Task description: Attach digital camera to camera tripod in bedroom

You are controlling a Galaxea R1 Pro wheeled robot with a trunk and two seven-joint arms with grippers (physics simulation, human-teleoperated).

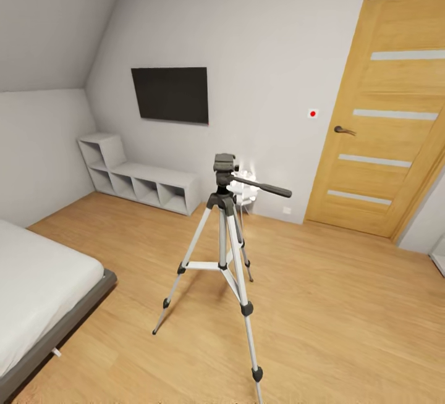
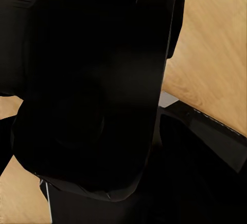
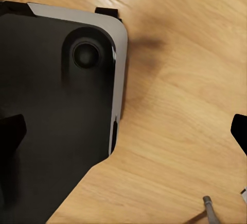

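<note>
The camera tripod [image 1: 224, 218] stands on the light wood floor at the middle of the head view, silver legs spread. Its black pan head [image 1: 224, 163] is bare on top and its long handle [image 1: 266, 188] points right. A black boxy body, apparently the digital camera [image 2: 98, 90], sits very close in the left wrist view, seemingly held by my left gripper, whose fingers I cannot make out. My right gripper [image 3: 123, 131] is open, its dark fingertips [image 3: 10, 131] far apart over the floor. One tripod foot [image 3: 207, 203] shows near it.
This is the bedroom: the white bed [image 1: 37, 286] at lower left, a black TV [image 1: 170, 94] on the far wall, a low white shelf unit [image 1: 142, 181] below it, a wooden door [image 1: 389, 113] at right. My black and grey base [image 3: 51, 106] shows under the right gripper.
</note>
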